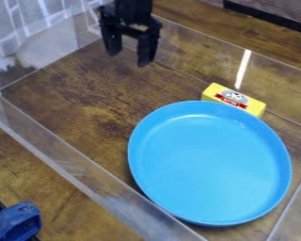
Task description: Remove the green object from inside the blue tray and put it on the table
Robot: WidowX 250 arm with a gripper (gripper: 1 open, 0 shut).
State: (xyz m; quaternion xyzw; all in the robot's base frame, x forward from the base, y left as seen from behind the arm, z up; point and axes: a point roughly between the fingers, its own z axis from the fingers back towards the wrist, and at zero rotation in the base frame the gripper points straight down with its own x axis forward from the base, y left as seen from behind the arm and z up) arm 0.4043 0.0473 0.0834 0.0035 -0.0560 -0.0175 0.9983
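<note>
The blue tray [132, 155] lies on the right half of the table [78, 104], and its inside shows only bare blue plastic. No green object shows anywhere in view. My gripper [129, 56] hangs over the far part of the table, up and to the left of the tray and well apart from it. It points down, its two black fingers [112, 43] are spread open, and nothing is between them.
A small yellow block [232, 99] sits on the wood just beyond the tray's far rim. Clear acrylic walls [65, 165] border the table at the front-left and at the back. A blue plastic thing [15, 224] lies outside the wall at the lower left.
</note>
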